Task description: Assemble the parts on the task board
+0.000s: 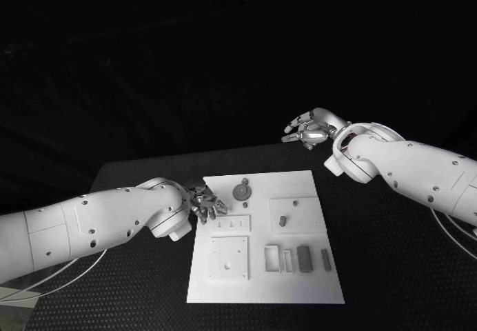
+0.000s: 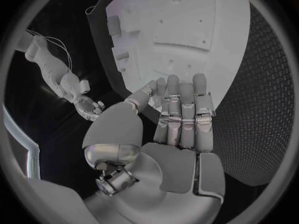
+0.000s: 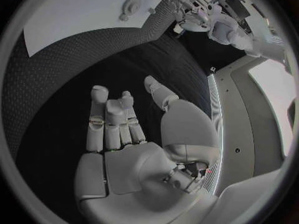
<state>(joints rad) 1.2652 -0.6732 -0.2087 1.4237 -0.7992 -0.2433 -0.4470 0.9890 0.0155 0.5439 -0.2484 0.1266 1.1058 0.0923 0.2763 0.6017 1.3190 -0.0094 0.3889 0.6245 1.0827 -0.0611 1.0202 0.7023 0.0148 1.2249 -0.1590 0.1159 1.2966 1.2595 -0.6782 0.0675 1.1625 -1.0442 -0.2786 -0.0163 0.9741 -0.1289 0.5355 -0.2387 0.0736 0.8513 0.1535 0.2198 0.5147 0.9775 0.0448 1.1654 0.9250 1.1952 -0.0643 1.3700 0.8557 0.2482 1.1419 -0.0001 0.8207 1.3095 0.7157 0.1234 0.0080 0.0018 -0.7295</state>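
The white task board (image 1: 298, 289) lies in the middle of the black table. On it are a round grey part (image 1: 242, 191) near the far edge, a small peg (image 1: 282, 221) in a raised square plate, and grey blocks (image 1: 304, 256) toward the near right. My left hand (image 1: 206, 205) hovers at the board's left edge, fingers partly curled and holding nothing (image 2: 181, 119). My right hand (image 1: 310, 129) is raised beyond the board's far right corner, empty, with its fingers apart (image 3: 115, 127). The right wrist view shows the board (image 3: 81, 15) and the round part (image 3: 132, 6) far from that hand.
The black mat (image 1: 398, 276) spreads around the board on both sides. A cable (image 1: 452, 234) hangs beside my right arm, and another cable (image 1: 60, 272) runs under my left arm. Beyond the table's far edge everything is dark.
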